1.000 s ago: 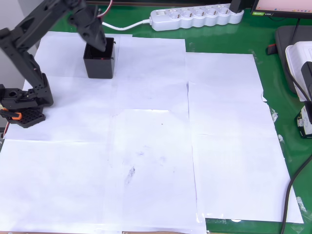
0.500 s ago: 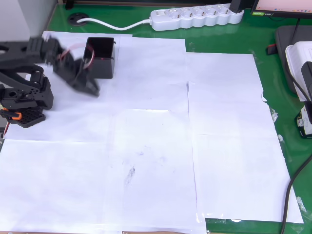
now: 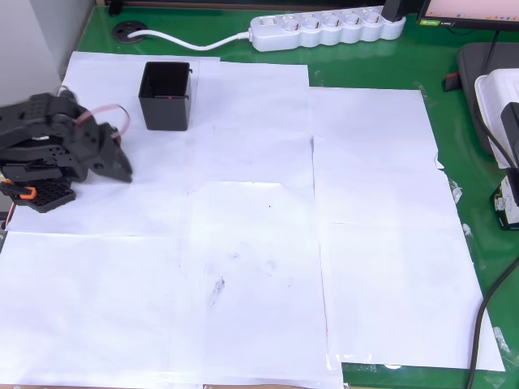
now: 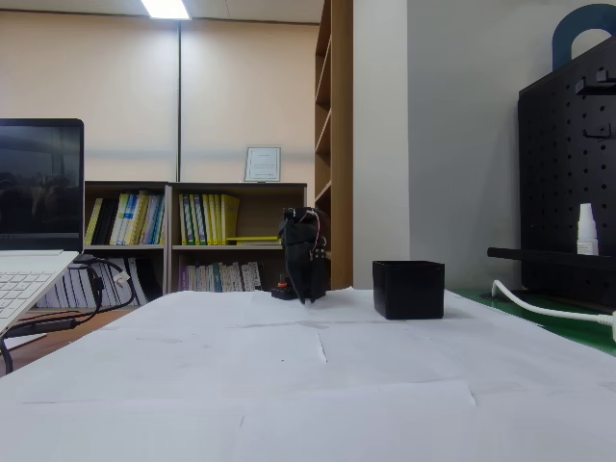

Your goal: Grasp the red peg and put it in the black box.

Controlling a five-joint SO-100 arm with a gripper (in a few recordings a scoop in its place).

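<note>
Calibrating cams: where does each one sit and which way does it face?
Overhead view: mounted above, looking down on the paper-covered green table; the folded arm with its hand lies at picture left, the black box beside it, the power strip along the top edge.
Fixed view: low at table height at the far end, facing along the paper toward the arm and its hand, bookshelves behind.
Shared: arm, black box, white paper.
</note>
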